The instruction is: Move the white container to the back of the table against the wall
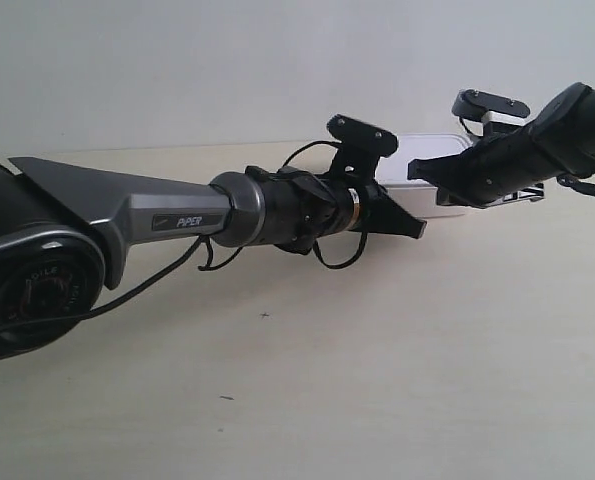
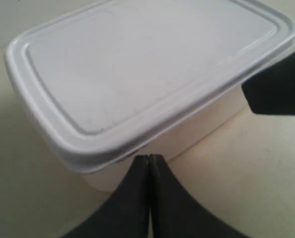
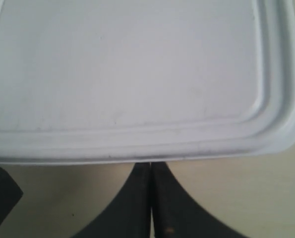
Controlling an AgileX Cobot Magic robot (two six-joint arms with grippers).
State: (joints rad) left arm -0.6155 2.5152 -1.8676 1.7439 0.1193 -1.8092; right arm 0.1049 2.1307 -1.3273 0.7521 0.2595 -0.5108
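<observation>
The white container point(image 1: 429, 150) lies at the back of the table point(image 1: 377, 380), close to the wall point(image 1: 277, 60); whether it touches the wall is hidden. Both arms cover much of it in the exterior view. In the left wrist view its rimmed lid point(image 2: 147, 64) fills the frame, and my left gripper point(image 2: 148, 158) is shut, its tips against the container's side wall just below the lid rim. The lid point(image 3: 132, 64) also fills the right wrist view, where my right gripper point(image 3: 151, 166) is shut with its tips at the lid's edge. Neither gripper holds anything.
The arm at the exterior view's left point(image 1: 177, 215) stretches across the table's middle; the arm at the exterior view's right point(image 1: 537, 140) comes in from the right edge. The other arm's black finger point(image 2: 278, 89) shows beside the container. Tiny dark specks point(image 1: 265, 315) mark the tabletop.
</observation>
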